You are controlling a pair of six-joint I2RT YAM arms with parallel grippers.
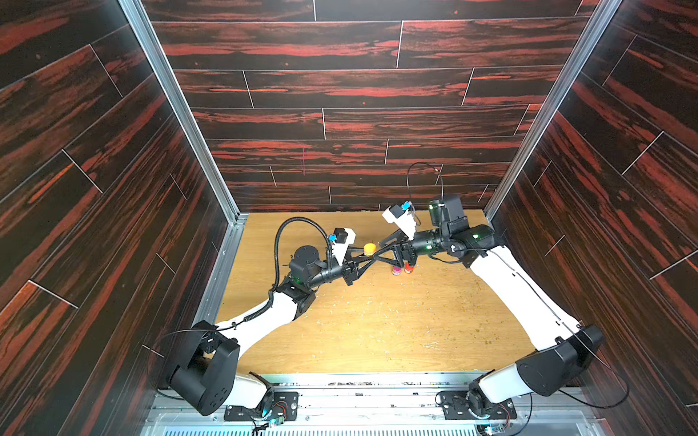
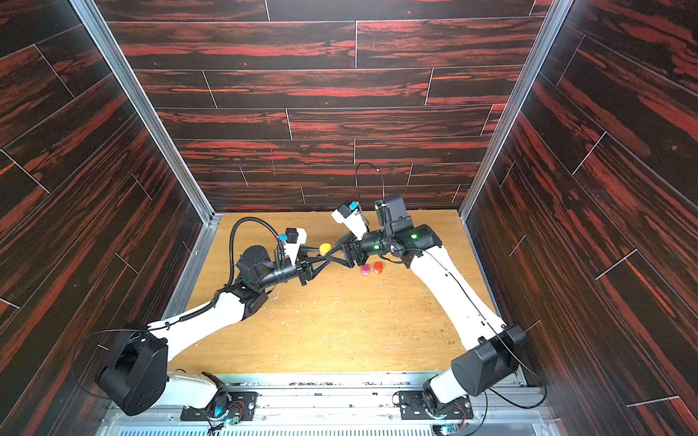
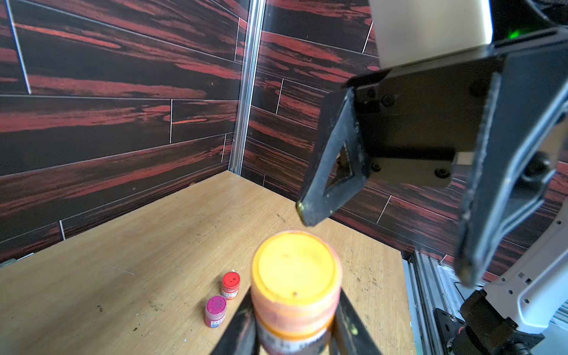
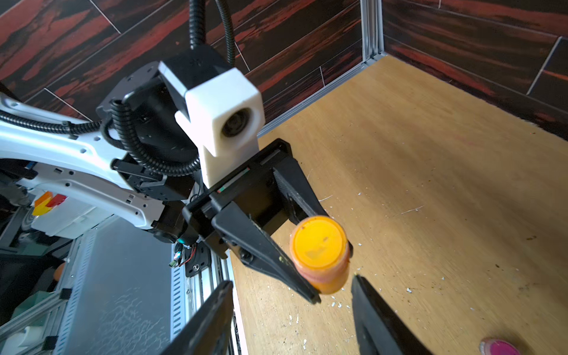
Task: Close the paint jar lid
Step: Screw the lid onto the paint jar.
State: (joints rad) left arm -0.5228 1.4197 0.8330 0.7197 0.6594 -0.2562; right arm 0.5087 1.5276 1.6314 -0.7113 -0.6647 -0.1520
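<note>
Our left gripper (image 1: 370,256) squeezes the paint jar (image 4: 322,276) and holds it upright in the air, high over the middle of the tabletop (image 1: 377,332). Its lid (image 3: 293,264) faces up. Our right gripper (image 3: 387,246) hangs just beside the lid, jaws apart, holding nothing.

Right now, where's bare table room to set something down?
Free: wooden tabletop, front middle up to the metal rail. Crowded: farther back, around the orange paint jar in the left end effector, right end effector, small pink jar, small red jar.

Dark red-streaked walls (image 1: 340,94) (plank-patterned), scuffed wooden tabletop (image 1: 377,332)
</note>
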